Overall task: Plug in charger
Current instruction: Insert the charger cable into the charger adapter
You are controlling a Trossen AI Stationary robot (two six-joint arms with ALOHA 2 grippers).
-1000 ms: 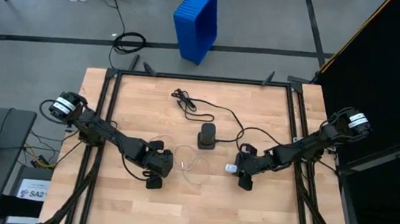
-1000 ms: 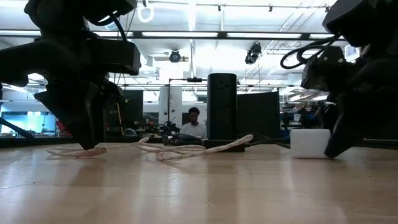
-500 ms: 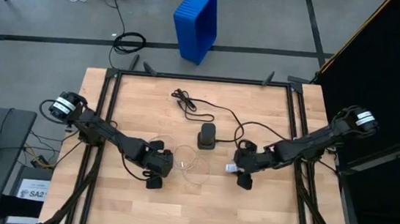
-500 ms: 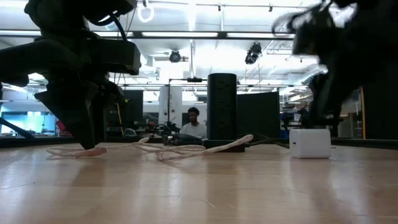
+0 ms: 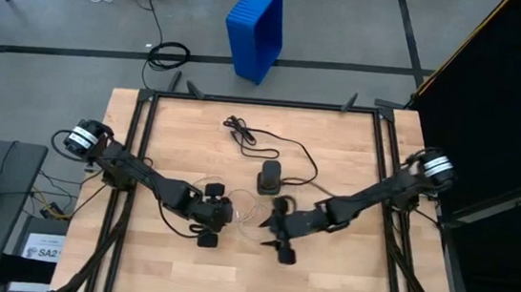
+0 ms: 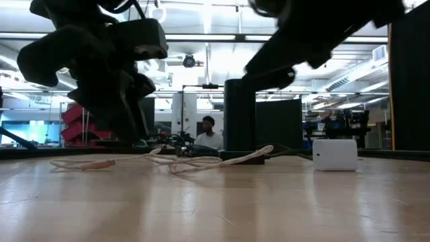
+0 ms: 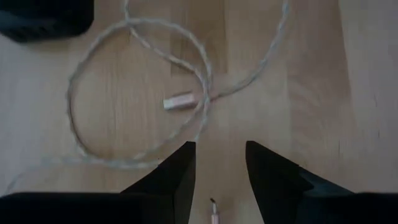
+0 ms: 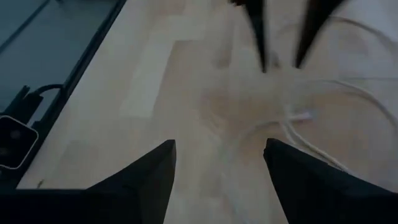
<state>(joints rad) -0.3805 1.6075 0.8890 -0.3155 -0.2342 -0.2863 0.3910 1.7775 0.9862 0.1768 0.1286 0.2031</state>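
Since the earlier frame the right end effector [image 5: 276,236] has left the white charger block [image 6: 334,154] and swung toward the middle of the surface [image 5: 344,279], while the left end effector [image 5: 216,220] has shifted slightly toward the cable loops. The right one is released and grasps nothing; its wrist view shows only bare wood and pale cable between its spread fingers [image 8: 140,180]. The left end effector hangs just above the wood with its fingers [image 7: 171,177] parted and nothing clenched between them, a pinkish plug tip [image 7: 214,216] lying in the gap.

Just beyond lie the loops of the pale braided cable [image 7: 140,93], with a second connector [image 7: 180,101] resting inside one loop. Further out stands the upright black power tower [image 5: 269,177], its own dark cord [image 5: 279,148] trailing toward the far edge. The charger block sits on the wood near the tower.

The cable looks light, limp and prone to sliding; I judge the stiff connector housing the best place to take hold, and the block's flat sides.
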